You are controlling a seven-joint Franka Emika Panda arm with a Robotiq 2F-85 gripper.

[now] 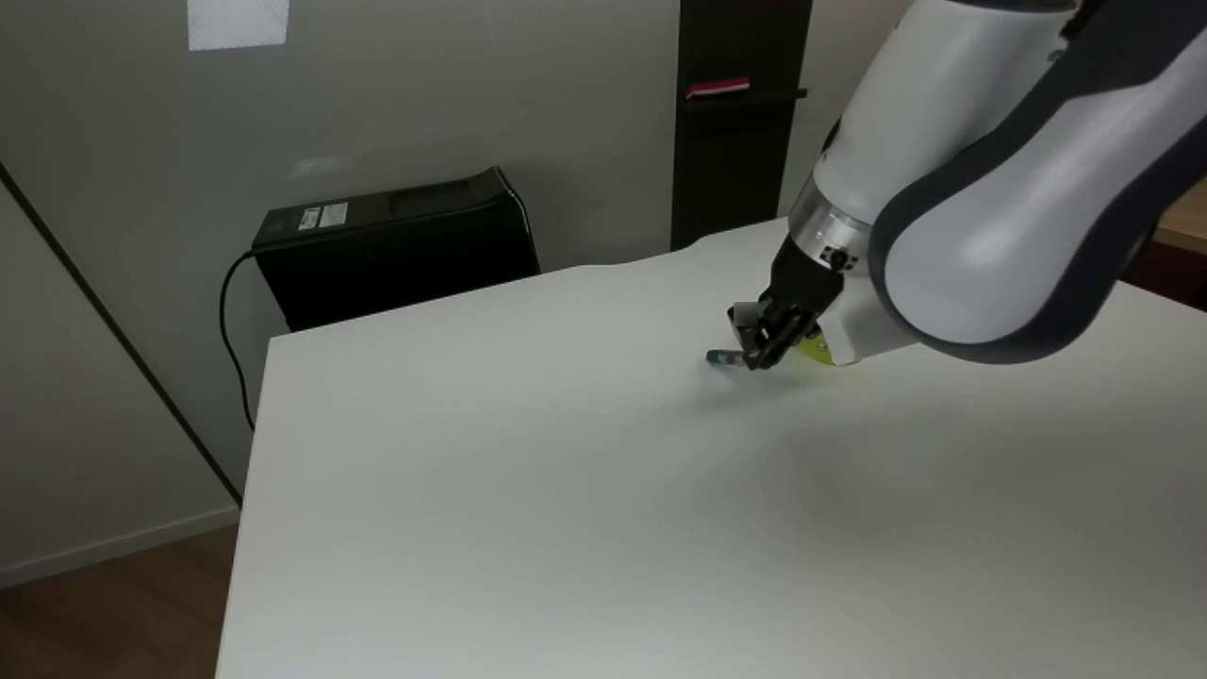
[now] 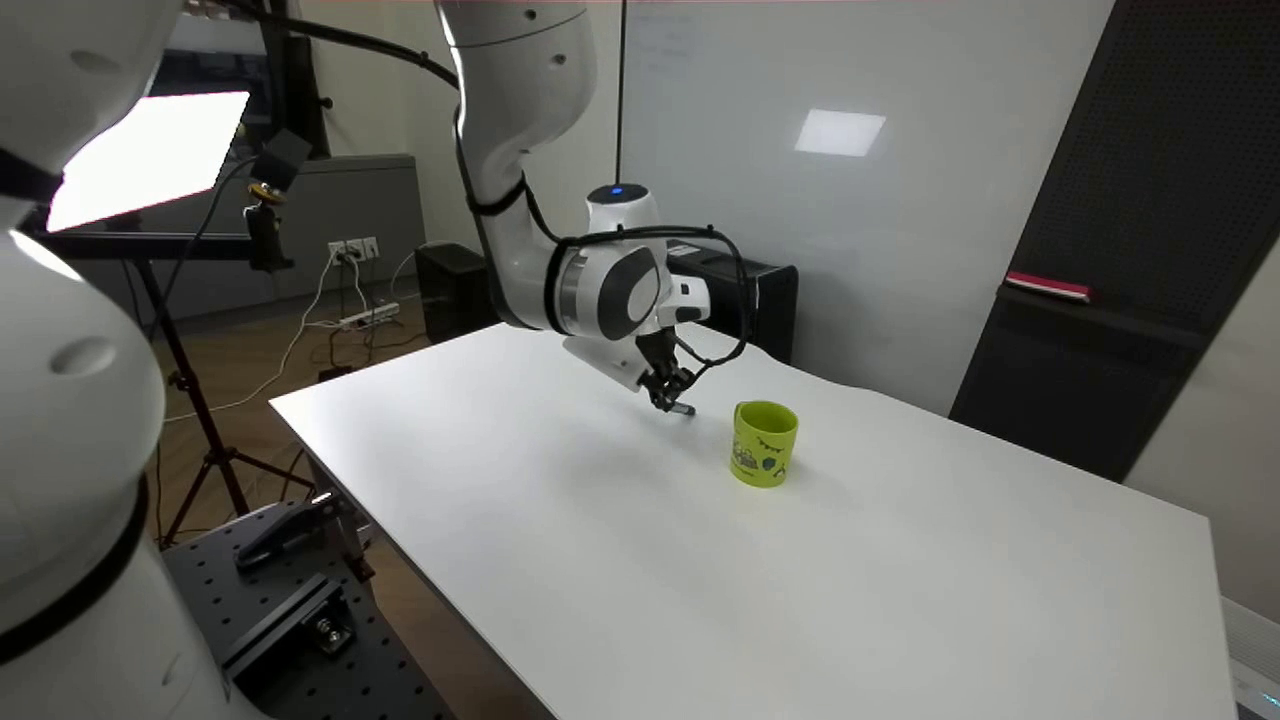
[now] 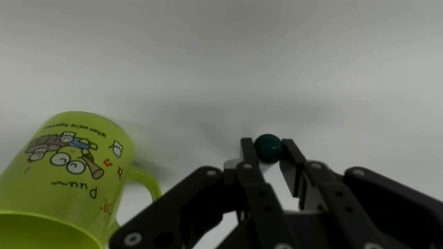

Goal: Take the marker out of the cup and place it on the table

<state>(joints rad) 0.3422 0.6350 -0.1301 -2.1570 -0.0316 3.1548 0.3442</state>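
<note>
The lime-green cup [image 2: 765,450] stands upright on the white table [image 2: 900,590]. It shows at the left in the wrist view [image 3: 76,166], its handle toward the gripper, and is mostly hidden behind the arm in an exterior view [image 1: 813,350]. My gripper [image 3: 268,152] is shut on the dark green marker [image 3: 268,145], whose round end shows between the fingertips. The marker is outside the cup, beside it, and lies roughly level in both exterior views [image 1: 722,357] [image 2: 684,409]. It is low over the table; it does not touch.
A black box-shaped device [image 1: 396,250] stands behind the table's back edge. A dark panel with a red-and-white item [image 2: 1047,287] is at the back. A black cable [image 2: 735,250] loops from the arm near the gripper. A tripod [image 2: 190,400] stands beside the table.
</note>
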